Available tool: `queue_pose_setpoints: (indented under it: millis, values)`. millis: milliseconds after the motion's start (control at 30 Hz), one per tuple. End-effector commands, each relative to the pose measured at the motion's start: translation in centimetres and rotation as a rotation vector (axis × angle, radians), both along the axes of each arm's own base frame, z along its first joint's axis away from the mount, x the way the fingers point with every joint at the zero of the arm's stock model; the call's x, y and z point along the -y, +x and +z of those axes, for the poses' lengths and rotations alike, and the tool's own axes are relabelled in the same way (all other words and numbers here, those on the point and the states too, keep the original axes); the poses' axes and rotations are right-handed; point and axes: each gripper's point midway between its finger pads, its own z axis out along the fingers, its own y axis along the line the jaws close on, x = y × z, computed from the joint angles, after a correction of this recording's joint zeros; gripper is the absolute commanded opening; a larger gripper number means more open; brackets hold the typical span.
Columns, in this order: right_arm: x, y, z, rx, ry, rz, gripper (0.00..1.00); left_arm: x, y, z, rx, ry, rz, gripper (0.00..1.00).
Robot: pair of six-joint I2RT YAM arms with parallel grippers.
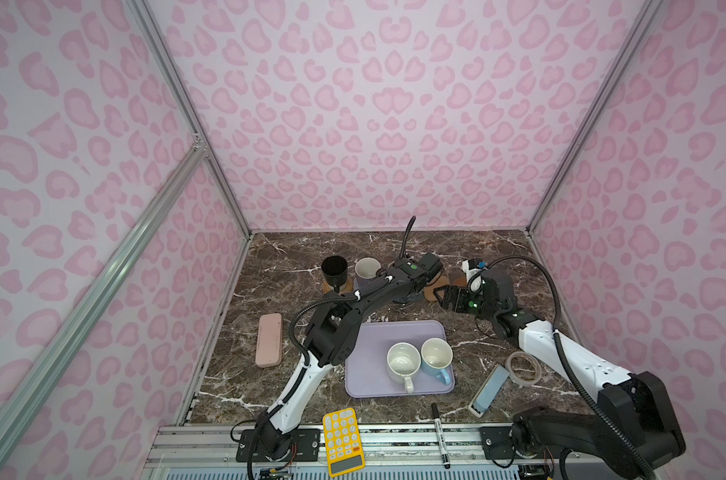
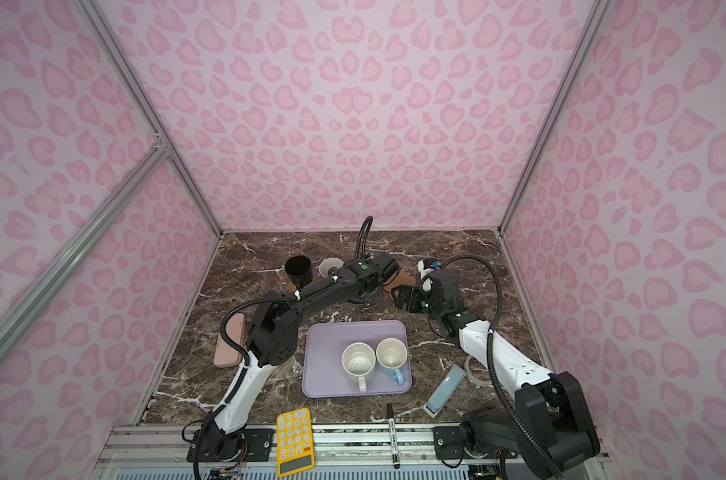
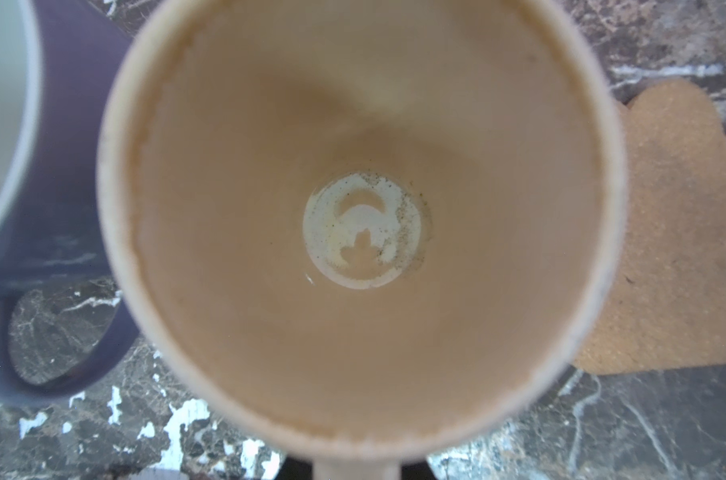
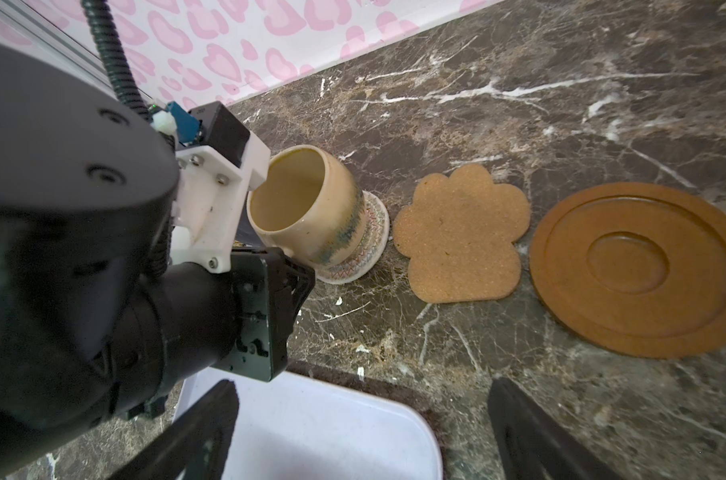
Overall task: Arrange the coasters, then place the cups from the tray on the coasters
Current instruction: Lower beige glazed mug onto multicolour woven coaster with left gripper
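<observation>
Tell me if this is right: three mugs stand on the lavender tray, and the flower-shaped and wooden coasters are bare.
No: two mugs stand on the lavender tray, the speckled white mug and the light blue mug, as both top views show. The flower-shaped coaster and the wooden coaster are bare.

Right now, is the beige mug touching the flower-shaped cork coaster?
Apart. In the right wrist view the beige mug sits over the cream woven coaster, whose rim and a marble strip separate it from the flower-shaped cork coaster.
</observation>
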Motion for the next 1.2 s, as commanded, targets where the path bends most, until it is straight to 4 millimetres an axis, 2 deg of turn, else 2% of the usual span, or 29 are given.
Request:
queue_pose_setpoints:
  millis: [0, 200, 400, 633, 867, 1067, 1167]
  values:
    - [-0.2, 0.0, 0.0, 0.008, 0.007, 0.005, 0.95, -0.3, 0.4, 3.8, 0.07, -0.043, 0.021, 0.0]
    - [-0.1, 0.0, 0.0, 0.007, 0.007, 0.005, 0.95, 0.1, 0.6, 3.7, 0.069, -0.067, 0.018, 0.0]
    - [-0.2, 0.0, -0.2, 0.005, 0.006, 0.006, 0.95, -0.1, 2.0, 6.6, 0.137, -0.093, 0.013, 0.0]
    - [-0.2, 0.1, -0.5, -0.002, 0.007, 0.005, 0.95, -0.3, 1.1, 8.1, 0.165, -0.095, 0.001, 0.0]
    - [-0.4, 0.2, -0.9, -0.016, 0.01, 0.011, 0.95, -0.6, 0.0, 6.7, 0.135, -0.093, 0.008, 0.0]
    - [-0.4, 0.3, -1.0, -0.018, 0.007, 0.014, 0.95, -0.5, -0.6, 4.3, 0.08, -0.093, 0.008, 0.01]
    - [-0.4, 0.3, -1.1, -0.02, 0.005, 0.012, 0.95, -0.3, -0.7, 3.4, 0.068, -0.104, 0.001, 0.11]
